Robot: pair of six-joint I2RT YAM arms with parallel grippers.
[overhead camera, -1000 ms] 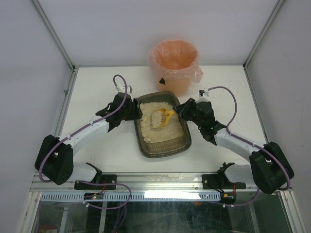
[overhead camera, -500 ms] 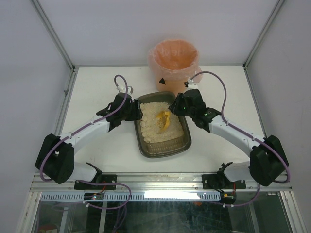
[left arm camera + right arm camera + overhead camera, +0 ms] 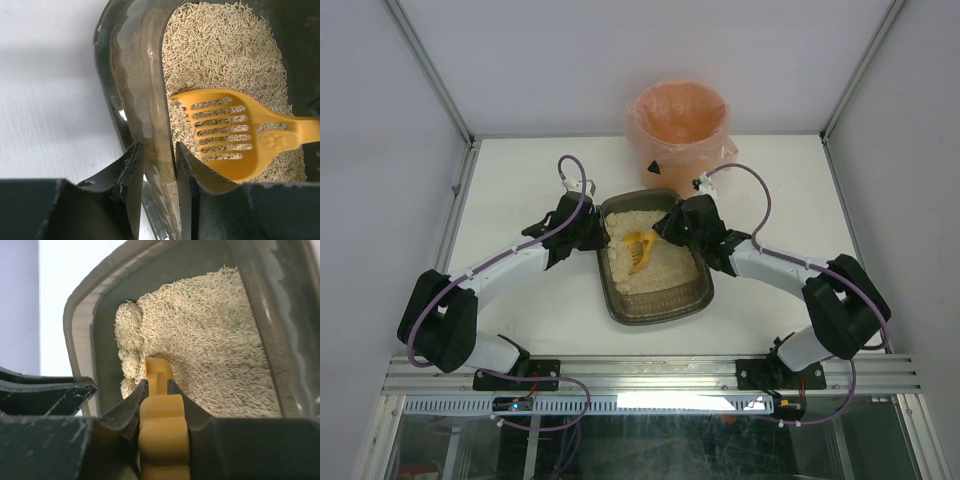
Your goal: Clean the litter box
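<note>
right hand on scoop (end cropped)

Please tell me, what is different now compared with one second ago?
The left gripper closed in place on the left wall of the litter box. The right gripper, shut on the yellow scoop, swung left over the box, and the scoop's head shifted left with it. The litter box and the pink-lined bin stayed where they were.

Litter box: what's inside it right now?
The litter box holds beige litter, a few rounded clumps by one wall, and a yellow scoop at the surface. Anything buried underneath is hidden.
</note>
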